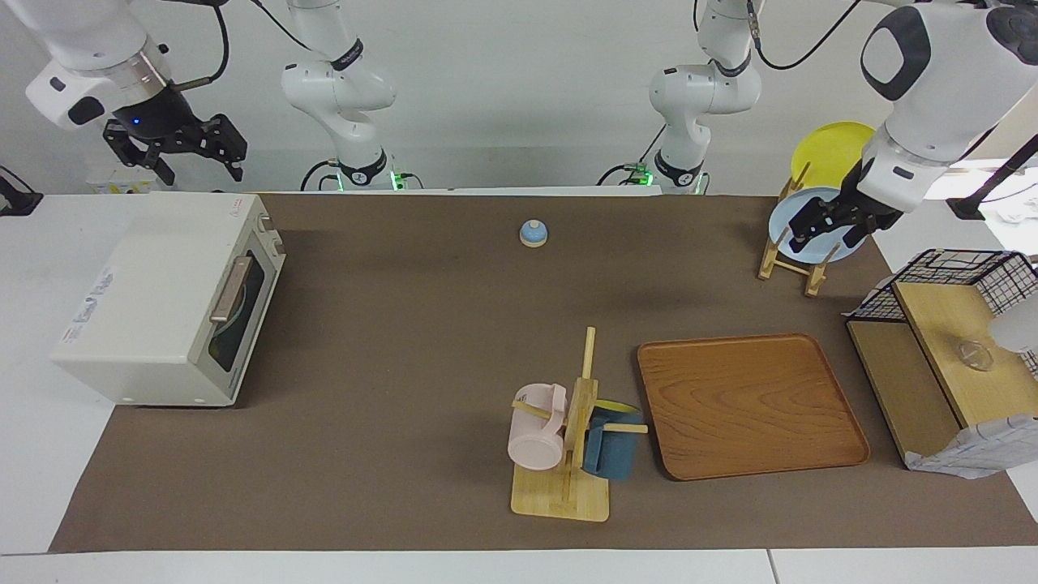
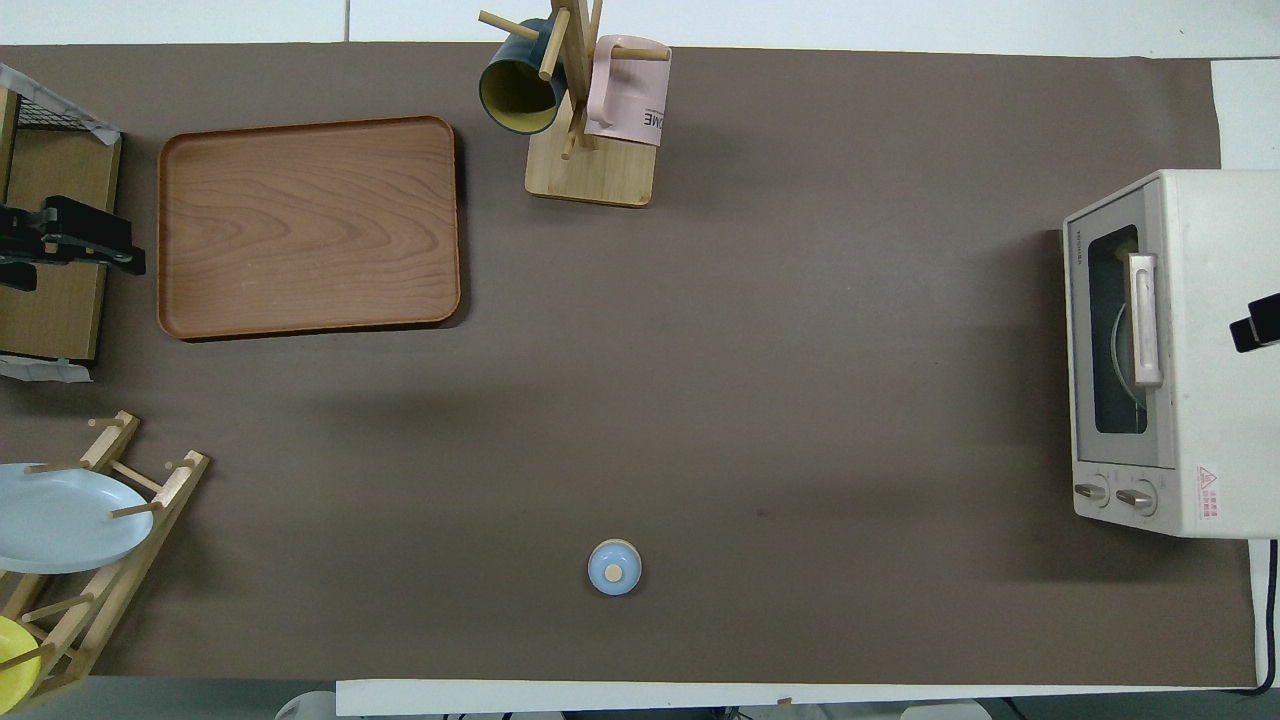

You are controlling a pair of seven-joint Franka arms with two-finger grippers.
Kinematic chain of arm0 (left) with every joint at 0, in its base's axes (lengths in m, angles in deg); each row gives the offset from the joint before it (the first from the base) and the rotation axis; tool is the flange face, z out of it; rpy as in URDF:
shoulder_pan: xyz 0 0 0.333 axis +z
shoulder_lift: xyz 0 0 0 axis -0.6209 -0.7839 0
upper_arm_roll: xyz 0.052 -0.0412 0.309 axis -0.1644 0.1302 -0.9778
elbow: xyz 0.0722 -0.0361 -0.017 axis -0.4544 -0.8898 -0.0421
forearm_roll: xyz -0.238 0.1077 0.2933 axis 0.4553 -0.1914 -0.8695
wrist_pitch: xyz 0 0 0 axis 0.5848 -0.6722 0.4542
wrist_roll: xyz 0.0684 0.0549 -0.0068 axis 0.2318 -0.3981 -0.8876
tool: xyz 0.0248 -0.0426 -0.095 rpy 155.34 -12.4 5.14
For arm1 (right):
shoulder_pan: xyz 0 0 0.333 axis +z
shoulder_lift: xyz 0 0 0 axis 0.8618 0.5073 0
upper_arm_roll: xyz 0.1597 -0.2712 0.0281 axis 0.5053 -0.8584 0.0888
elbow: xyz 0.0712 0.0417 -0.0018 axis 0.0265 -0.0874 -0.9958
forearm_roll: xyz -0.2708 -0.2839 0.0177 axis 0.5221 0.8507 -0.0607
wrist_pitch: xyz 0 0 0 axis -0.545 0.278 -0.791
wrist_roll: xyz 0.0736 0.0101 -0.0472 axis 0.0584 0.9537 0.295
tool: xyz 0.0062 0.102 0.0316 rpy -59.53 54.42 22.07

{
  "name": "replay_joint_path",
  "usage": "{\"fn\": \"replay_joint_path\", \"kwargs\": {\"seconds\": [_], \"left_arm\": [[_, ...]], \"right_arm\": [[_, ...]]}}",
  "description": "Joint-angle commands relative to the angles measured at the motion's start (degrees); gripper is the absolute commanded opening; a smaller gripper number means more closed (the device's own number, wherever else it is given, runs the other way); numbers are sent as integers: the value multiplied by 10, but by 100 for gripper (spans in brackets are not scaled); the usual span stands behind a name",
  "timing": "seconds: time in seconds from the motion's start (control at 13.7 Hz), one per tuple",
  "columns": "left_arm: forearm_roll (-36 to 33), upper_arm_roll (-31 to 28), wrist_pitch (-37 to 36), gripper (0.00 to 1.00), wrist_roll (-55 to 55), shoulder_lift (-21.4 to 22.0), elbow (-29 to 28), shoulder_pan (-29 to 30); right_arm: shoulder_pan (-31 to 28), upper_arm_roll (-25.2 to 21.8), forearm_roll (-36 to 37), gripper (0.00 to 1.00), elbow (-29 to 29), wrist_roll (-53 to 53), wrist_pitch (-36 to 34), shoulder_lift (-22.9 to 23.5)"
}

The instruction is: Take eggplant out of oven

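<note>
Two mugs (image 1: pixel 568 434) beside wooden tray (image 1: pixel 750 405).

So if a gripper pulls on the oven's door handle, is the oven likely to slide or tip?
The oven looks boxy and broad-based, so tipping seems unlikely. It sits on small feet, partly on smooth white table, so it might slide. Its door is shut, with the tan bar handle offering a firm grip.

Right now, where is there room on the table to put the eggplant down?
The wooden tray is bare. The brown mat is open between the oven, the small blue bell and the mug stand. It is crowded by the plate rack and basket, where the left gripper hangs.
</note>
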Motion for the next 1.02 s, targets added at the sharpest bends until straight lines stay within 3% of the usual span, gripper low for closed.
{"fn": "replay_joint_path", "kwargs": {"seconds": [0.0,0.51,0.58,0.66,0.73,0.88,0.95], "left_arm": [[-6,-6,-2,100,33,7,-1,5],[-6,-7,-8,100,27,15,-9,7],[-6,-7,-9,100,27,15,-9,7],[-6,-7,-9,100,27,15,-9,7],[-6,-7,-10,100,27,15,-9,7],[-6,-7,-9,100,27,15,-9,7],[-6,-7,-9,100,27,15,-9,7]], "right_arm": [[-10,8,-15,100,11,7,-10,4],[-7,9,-12,99,-26,0,0,-16],[-6,10,-16,68,-40,-3,13,-20],[-3,12,-16,25,-62,-3,34,-30],[8,12,-16,0,-101,1,64,-47],[7,10,-1,0,-197,-6,145,-77],[8,11,26,0,-206,-7,163,-64]]}}
